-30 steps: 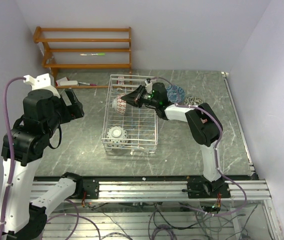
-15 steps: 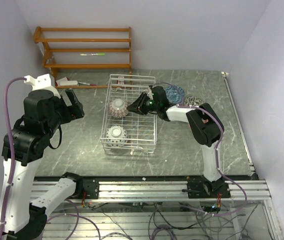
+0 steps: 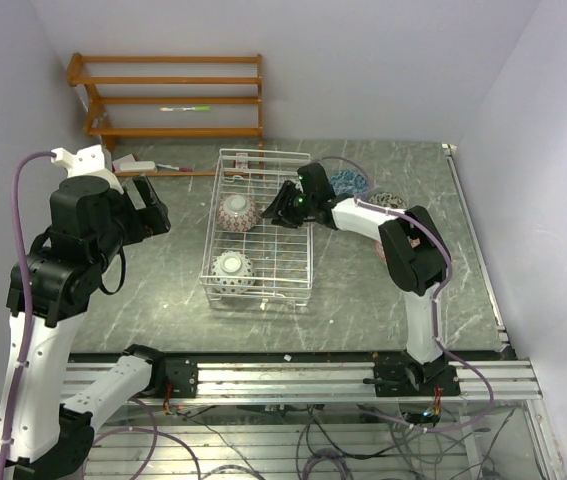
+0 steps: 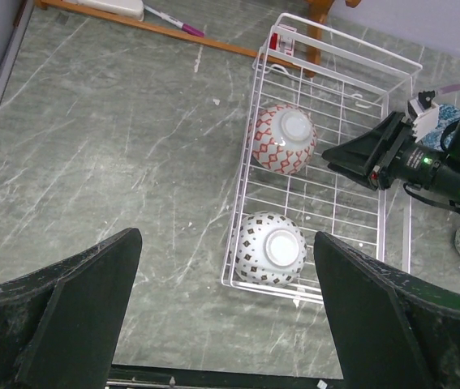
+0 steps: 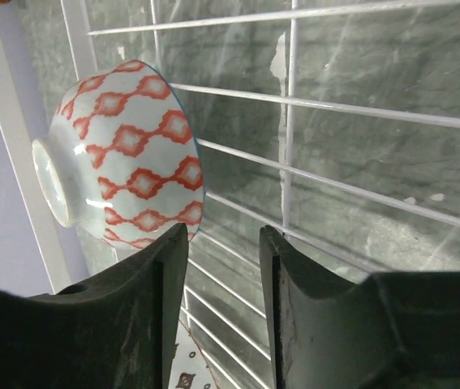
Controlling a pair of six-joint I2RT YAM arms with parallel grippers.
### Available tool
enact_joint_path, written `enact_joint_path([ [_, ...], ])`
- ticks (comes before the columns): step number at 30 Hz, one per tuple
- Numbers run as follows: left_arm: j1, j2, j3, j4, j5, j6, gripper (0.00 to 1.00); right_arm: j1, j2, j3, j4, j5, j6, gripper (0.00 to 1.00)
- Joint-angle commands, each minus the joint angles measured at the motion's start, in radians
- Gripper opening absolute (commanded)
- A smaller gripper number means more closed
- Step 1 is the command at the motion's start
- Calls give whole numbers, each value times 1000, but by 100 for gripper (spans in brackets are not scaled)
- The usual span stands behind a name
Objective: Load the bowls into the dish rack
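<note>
1. Progress: two bowls are loaded in the dish rack (image 3: 281, 258). Both lie along its left side with the foot ring up. The red-patterned bowl (image 4: 282, 139) is in the far half and the dark-patterned bowl (image 4: 270, 247) is at the near left corner.
2. The rack's right side and the stretch between the two bowls are bare wire, so there looks to be room for the rest.
3. At least two bowls wait on the table (image 3: 163, 290) to the right of the rack. A blue bowl (image 3: 349, 183) sits just off the far right corner, and a second loose bowl (image 3: 387, 201) is a little further right. Whether others are stacked under them cannot be told.
4. The right gripper (image 5: 223, 235) hangs over the rack's far half, just right of the red-patterned bowl. Its jaws are partly apart and hold nothing: only rack wires show in the gap, and the bowl sits beside one finger, not between them.
5. The left gripper (image 4: 225, 239) is raised well to the left of the rack, with its jaws spread wide and empty.
6. By my reckoning the job is under half done, and the next step is probably to fetch a bowl from the right of the rack.
</note>
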Motion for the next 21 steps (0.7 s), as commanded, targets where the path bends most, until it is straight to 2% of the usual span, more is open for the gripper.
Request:
enact_joint_path([
  [1,-4,-1,-12,36,19,2,99,-3,-48,100,-198,87,-104,44],
  [5,-3,-4,-19,39,18,0,99,9,-13,283,-330,125,-214,52],
  [12,-3,-11,-39,50,33,-6,99,23,157,595,-547,139,-341,56],
  [16,-4,-23,-46,51,26,-6,99,32,199,638,-560,143,-371,56],
  [21,-3,-38,-61,59,28,-4,99,49,204,598,-488,150,-405,57],
])
